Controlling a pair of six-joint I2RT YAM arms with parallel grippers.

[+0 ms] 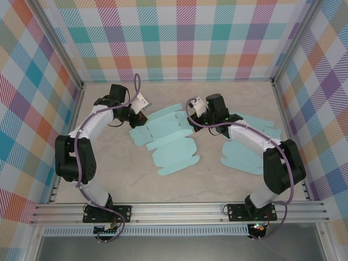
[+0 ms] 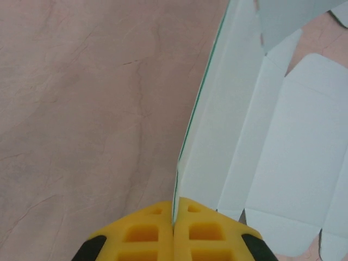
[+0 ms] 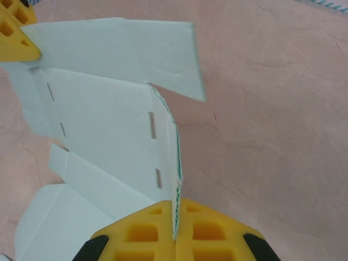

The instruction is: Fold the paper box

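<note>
The paper box (image 1: 166, 136) is a pale teal, unfolded blank lying in the middle of the table between both arms. My left gripper (image 1: 138, 116) is at its left end. In the left wrist view its yellow fingers (image 2: 136, 234) are shut on the edge of a side flap (image 2: 217, 141), which stands upright off the table. My right gripper (image 1: 193, 116) is at the right end of the paper box (image 3: 103, 119). It (image 3: 175, 225) is shut on the opposite side flap (image 3: 175, 179), also raised on edge. The left gripper's yellow fingertip (image 3: 13, 32) shows on the far flap.
More flat teal blanks (image 1: 247, 155) lie at the right under my right arm. Plaid walls (image 1: 185, 43) and metal posts (image 1: 62, 60) close in the table on three sides. Bare table surface (image 1: 179, 98) lies behind the box.
</note>
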